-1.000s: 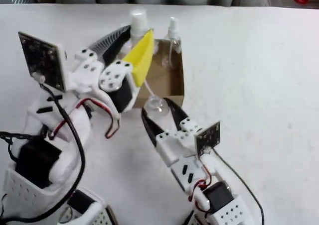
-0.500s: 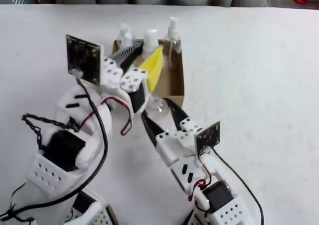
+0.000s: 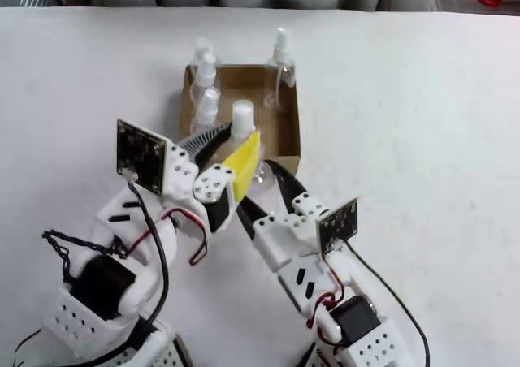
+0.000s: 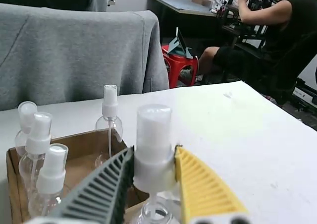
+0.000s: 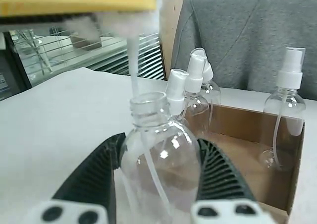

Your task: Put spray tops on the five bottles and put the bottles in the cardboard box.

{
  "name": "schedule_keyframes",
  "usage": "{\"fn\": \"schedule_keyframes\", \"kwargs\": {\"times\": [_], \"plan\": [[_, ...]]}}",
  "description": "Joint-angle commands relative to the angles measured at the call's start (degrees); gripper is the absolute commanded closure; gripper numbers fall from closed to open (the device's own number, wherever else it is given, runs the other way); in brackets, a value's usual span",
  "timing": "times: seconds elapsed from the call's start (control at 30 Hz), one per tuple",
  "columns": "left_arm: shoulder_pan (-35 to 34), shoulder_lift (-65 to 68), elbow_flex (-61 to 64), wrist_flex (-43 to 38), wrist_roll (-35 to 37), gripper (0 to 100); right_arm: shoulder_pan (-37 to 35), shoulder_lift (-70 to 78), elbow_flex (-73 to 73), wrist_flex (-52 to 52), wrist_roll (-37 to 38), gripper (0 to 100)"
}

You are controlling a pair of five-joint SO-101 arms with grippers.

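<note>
The left gripper (image 3: 236, 144) (image 4: 153, 154) was clamped on a white spray top (image 3: 242, 117) (image 4: 153, 135), which stood upright between the grey finger and the yellow one, its cap rising above both fingertips. The left arm came up from the near left side of the table, with its wrist turned so the fingers pointed toward the cardboard box (image 3: 288, 131) (image 4: 84, 154).

Directly below those fingers was the open-necked bottle (image 3: 258, 172) (image 5: 158, 154). It was gripped around its belly by the right gripper (image 3: 258, 179) (image 5: 158, 154), one black finger pressed to each side. The right arm lay low, reaching up from the near edge, and its fingertips ended just beside the box's near wall.

The dip tube (image 5: 132, 75) hung down from the spray top through the bottle's neck and into the bottle.

Beyond both sets of fingertips, four capped bottles (image 3: 207, 71) (image 5: 290, 100) stood upright inside the box, three along one side and one apart at the other.
</note>
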State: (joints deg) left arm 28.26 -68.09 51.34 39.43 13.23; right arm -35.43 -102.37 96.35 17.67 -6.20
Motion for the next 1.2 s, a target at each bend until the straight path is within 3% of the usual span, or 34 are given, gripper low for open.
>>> {"fn": "schedule_keyframes", "kwargs": {"times": [0.0, 0.7, 0.9, 1.17], "plan": [[0.48, -1.63, 1.05, -2.11, -0.44, 98, 0.22, -0.66, 0.53, -0.04, -0.44, 98.2], [3.91, -1.63, 6.33, -2.2, -0.7, 98, 0.31, -0.66, 0.53, 0.13, -0.44, 98.2], [3.56, -1.71, 8.26, -2.2, -0.79, 98, 4.35, -0.66, 0.53, -0.22, -0.53, 98.2], [3.47, -1.71, 9.49, -2.2, -0.79, 95, 4.53, -0.66, 0.53, 0.13, -0.53, 98.2]]}}
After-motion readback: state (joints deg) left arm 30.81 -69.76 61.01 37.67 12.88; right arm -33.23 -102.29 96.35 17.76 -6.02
